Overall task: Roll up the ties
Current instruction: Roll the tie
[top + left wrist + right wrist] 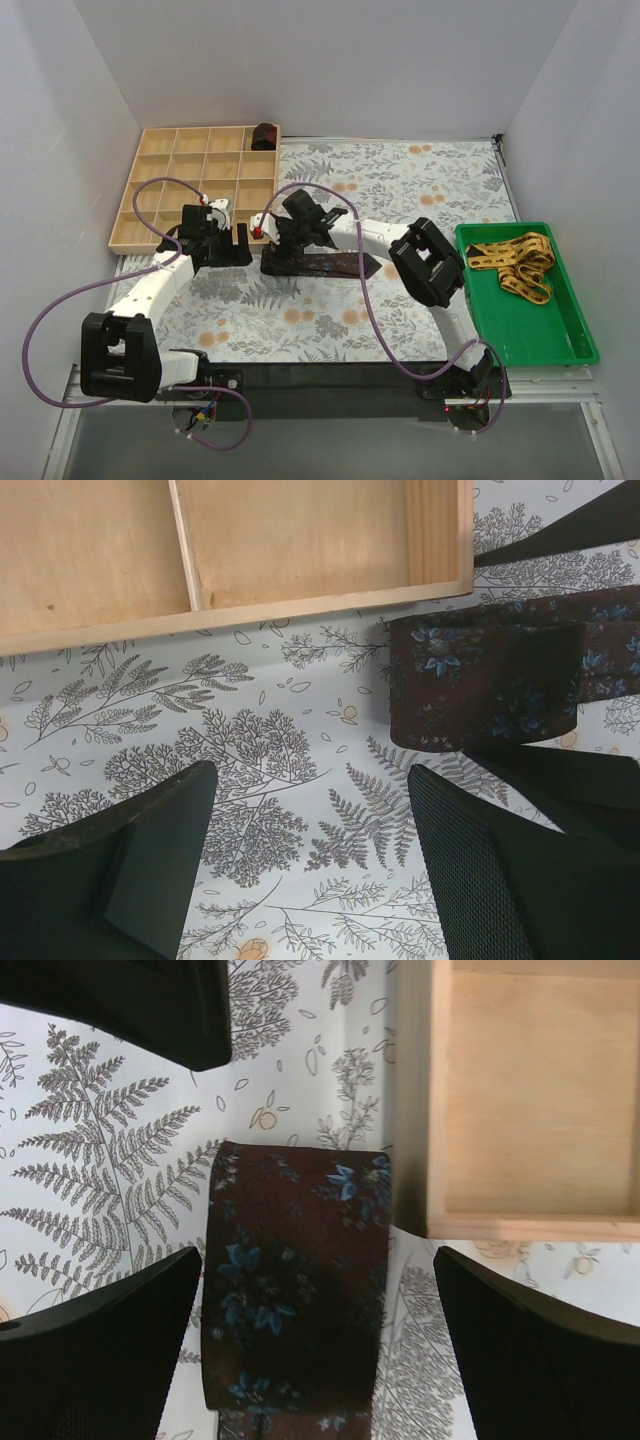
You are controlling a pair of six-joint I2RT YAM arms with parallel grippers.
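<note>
A dark maroon tie with blue flowers lies flat on the floral cloth, its left end square. My right gripper is open just above that end; in the right wrist view the tie lies between the open fingers of the gripper. My left gripper is open and empty just left of the tie's end, with only cloth between the fingers in its wrist view. A small dark rolled tie sits in the wooden tray's far right compartment. A yellow patterned tie lies in the green tray.
The wooden compartment tray stands at the back left, its corner close to both grippers. The green tray is at the right. Purple cables loop over the cloth.
</note>
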